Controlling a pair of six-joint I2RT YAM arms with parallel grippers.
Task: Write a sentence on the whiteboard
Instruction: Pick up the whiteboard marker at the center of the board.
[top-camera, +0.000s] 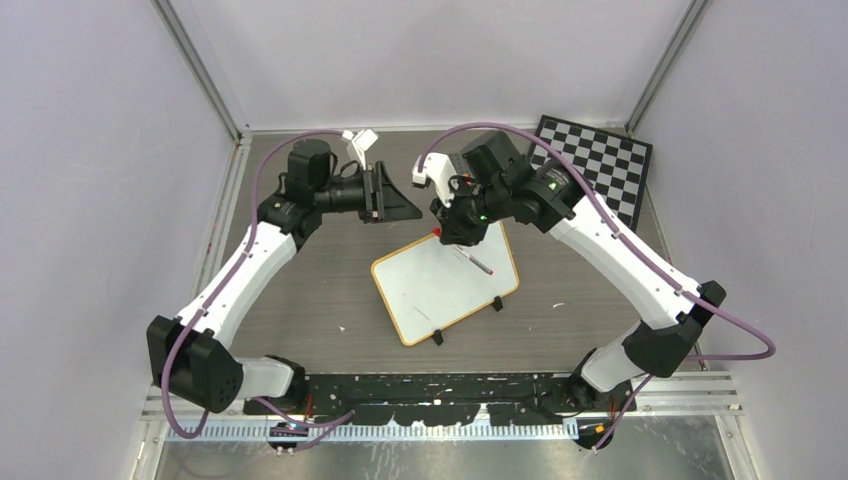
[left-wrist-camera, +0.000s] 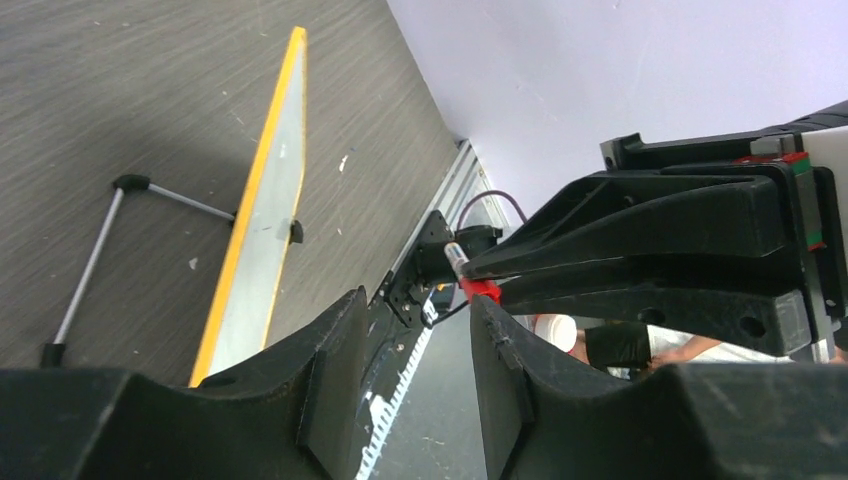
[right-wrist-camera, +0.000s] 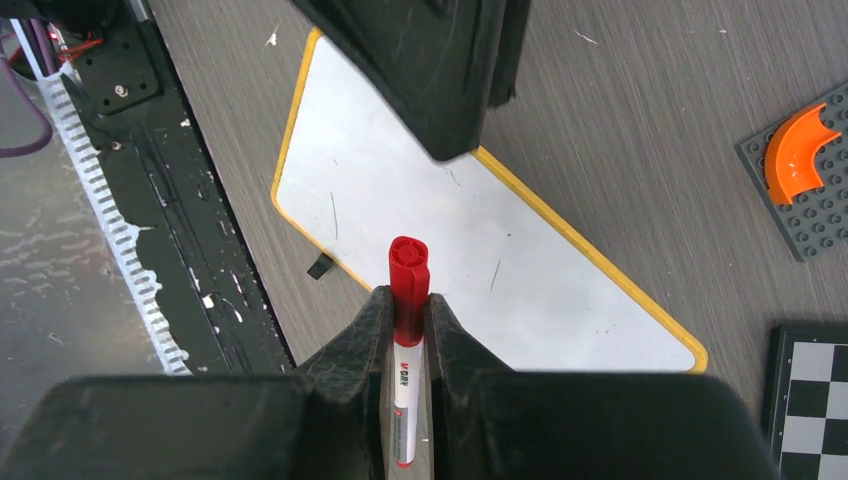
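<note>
Grey tabletop (top-camera: 300, 290): right tool (right-wrist-camera: 408, 300) tight on red-capped marker (right-wrist-camera: 408, 262), left tool (left-wrist-camera: 418, 312) open.

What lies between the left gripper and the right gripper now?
The red cap of the marker clamped in the right gripper, pointing toward the open left gripper. The top external view shows this best.
</note>
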